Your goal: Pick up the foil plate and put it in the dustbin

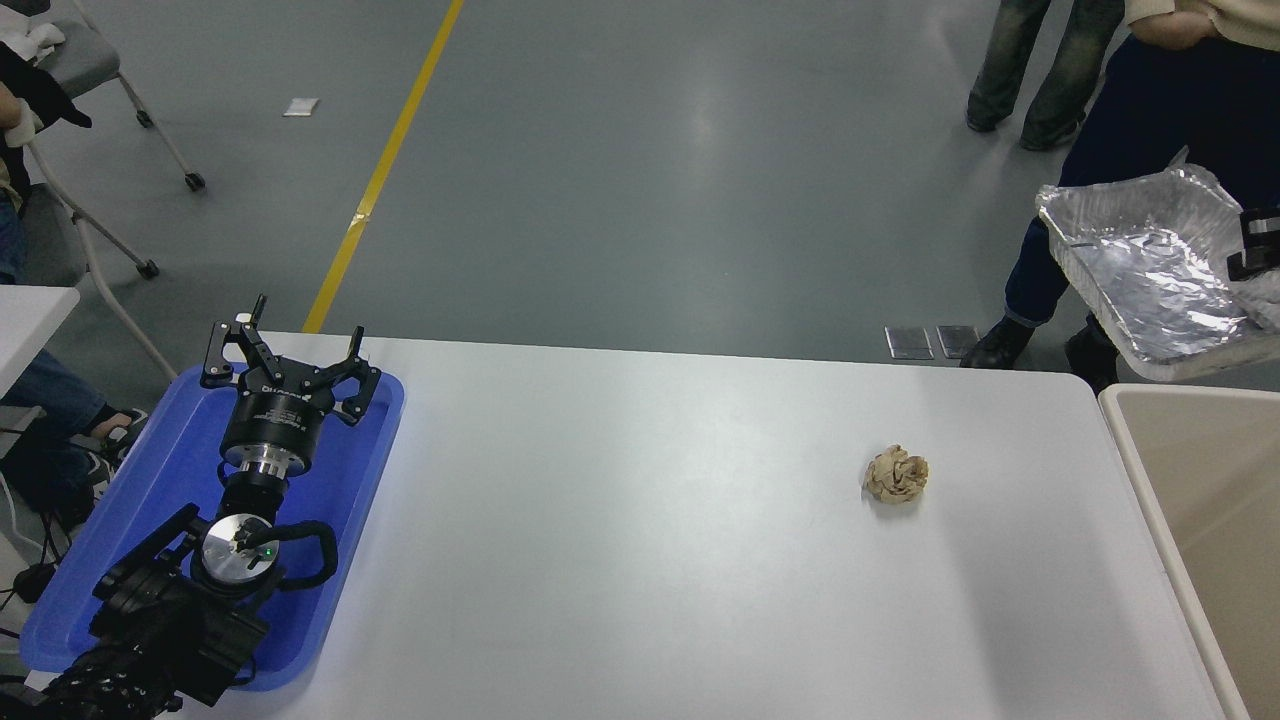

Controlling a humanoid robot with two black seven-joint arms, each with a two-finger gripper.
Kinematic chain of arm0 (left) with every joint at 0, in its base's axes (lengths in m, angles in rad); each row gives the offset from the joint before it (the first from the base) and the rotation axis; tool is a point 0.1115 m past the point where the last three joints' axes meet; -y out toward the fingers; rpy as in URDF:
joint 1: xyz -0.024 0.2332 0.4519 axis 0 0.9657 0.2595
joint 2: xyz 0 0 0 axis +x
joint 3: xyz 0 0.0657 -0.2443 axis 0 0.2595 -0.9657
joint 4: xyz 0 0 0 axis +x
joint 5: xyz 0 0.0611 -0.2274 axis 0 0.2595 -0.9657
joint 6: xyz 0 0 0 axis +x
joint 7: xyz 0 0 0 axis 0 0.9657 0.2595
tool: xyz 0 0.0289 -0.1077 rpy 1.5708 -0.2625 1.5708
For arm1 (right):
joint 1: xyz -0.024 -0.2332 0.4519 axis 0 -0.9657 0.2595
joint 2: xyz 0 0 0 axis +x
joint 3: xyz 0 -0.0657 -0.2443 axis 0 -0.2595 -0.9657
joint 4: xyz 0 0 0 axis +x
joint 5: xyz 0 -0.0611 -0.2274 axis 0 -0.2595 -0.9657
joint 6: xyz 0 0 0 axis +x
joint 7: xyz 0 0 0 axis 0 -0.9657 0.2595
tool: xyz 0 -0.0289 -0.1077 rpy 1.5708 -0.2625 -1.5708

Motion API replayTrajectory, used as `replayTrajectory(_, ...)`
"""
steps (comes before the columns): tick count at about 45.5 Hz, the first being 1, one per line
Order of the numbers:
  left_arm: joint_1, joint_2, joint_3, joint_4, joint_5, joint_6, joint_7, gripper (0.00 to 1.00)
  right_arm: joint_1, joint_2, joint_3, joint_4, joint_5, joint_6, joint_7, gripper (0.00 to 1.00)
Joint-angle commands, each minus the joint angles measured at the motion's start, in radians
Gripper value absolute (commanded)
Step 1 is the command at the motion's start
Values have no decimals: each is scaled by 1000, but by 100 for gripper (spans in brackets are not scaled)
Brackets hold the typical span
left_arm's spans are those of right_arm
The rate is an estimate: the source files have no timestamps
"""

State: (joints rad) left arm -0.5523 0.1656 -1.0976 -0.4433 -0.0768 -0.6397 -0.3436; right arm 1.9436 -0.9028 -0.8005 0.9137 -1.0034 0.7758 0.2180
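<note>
Grey workshop floor with a yellow line (385, 165) fills the far half of your view, and two people (1120, 120) stand near the table's far right corner — only their legs and part of a torso show. Nearer you, the white table (640, 560) carries a small crumpled tan paper ball (896, 474) right of centre and a shallow blue tray (215, 520) at its left end. Your left gripper (285, 360) is parked over that tray with its fingers spread apart, holding nothing. At the right edge, the foil plate (1150, 275) hangs in the air, tilted so that you look into its shiny crinkled inside; it is clear of the tabletop, beyond the far end of the dustbin (1150, 470). Only a sliver of your right gripper (1258, 245) shows at the frame's edge, black against the plate's right rim — its fingers are pinched on that rim. The dustbin stands just beside the table's right end, its pale rim and beige inside visible.
</note>
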Motion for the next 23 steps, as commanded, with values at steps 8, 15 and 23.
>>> replayTrajectory(8,0,0,-1,0,0,0,0,100,-17,-42,-2,-81,-14,10,-5,0)
replayTrajectory(15,0,0,-1,0,-1,0,0,100,-118,-47,3,-243,-11,10,3,0)
replayTrajectory(23,0,0,-1,0,-1,0,0,100,-281,-62,30,-452,6,10,7,0)
